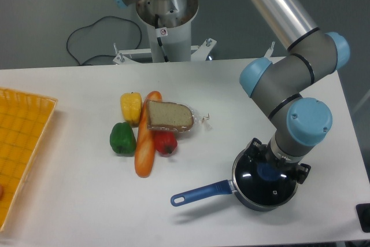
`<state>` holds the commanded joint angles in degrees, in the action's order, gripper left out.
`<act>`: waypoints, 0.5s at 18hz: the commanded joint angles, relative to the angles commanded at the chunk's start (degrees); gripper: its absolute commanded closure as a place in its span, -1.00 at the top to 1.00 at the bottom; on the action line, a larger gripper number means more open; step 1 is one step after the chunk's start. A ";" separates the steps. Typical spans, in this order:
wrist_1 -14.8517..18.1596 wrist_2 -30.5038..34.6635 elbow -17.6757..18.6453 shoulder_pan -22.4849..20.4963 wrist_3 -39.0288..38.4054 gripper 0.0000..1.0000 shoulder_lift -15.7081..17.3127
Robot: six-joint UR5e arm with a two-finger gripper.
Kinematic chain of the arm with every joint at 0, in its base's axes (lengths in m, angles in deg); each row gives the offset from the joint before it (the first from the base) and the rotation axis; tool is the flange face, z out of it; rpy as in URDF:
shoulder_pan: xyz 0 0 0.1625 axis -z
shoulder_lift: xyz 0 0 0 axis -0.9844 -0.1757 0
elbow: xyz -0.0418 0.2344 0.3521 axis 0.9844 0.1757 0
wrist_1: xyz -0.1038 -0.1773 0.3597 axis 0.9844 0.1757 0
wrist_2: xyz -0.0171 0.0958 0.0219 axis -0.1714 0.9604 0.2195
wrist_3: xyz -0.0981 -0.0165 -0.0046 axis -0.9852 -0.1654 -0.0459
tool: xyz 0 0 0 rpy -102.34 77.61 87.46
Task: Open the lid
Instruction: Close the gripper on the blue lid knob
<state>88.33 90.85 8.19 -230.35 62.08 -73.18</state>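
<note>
On the white table (69, 201) stood one saucepan (263, 198) with one lid (265, 182) seated on it, near three peppers, one baguette (144, 143) and one bread slice (169, 117). One gripper (267, 170) sat at the blue knob; its grip state could not be determined

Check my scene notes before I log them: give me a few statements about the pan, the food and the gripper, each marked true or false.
1. The lid sits on the saucepan. True.
2. The gripper is over the lid's blue knob. True.
3. The saucepan handle points toward the right table edge. False: it points left.
4. The bread slice lies in the yellow basket. False: it rests on the baguette, among the peppers.
5. The green pepper is left of the baguette. True.
</note>
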 joint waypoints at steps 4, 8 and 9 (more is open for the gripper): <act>0.00 0.00 0.44 0.09 0.00 1.00 0.00; 0.00 -0.26 0.53 0.09 -0.09 0.61 0.09; 0.00 -0.35 0.53 0.09 -0.09 0.50 0.09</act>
<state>88.33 90.50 8.72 -230.26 61.99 -73.09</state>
